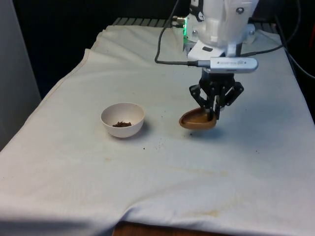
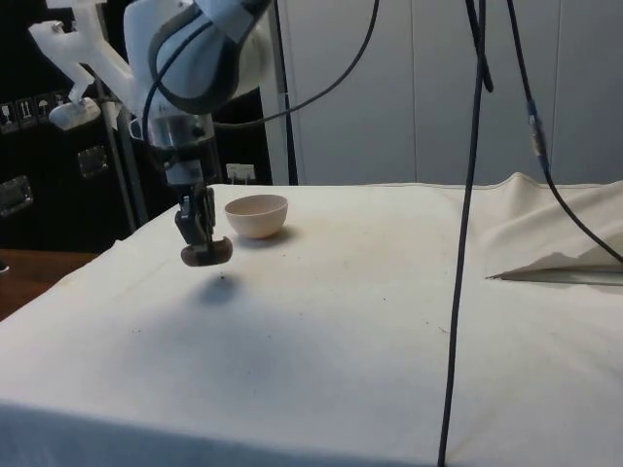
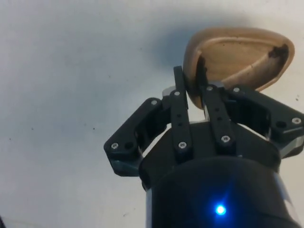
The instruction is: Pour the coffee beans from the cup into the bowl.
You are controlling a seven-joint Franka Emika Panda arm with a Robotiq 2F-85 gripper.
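My gripper (image 1: 212, 116) is shut on the rim of a small brown wooden cup (image 1: 197, 120), held tilted just above the cloth, its mouth turned towards the front view's left. From the wrist, the cup (image 3: 237, 59) looks nearly empty, its rim pinched between the fingers (image 3: 179, 102). A white bowl (image 1: 122, 119) stands on the cloth to the front view's left of the cup, with a small heap of coffee beans (image 1: 121, 124) in its bottom. From the side, the gripper (image 2: 200, 238) holds the cup (image 2: 207, 255) a short way in front of the bowl (image 2: 257, 215).
A few stray beans (image 1: 156, 145) lie on the white cloth between bowl and cup. Black cables (image 2: 474, 195) hang across the side view. The cloth (image 1: 197, 187) is wrinkled and faintly stained near the front edge.
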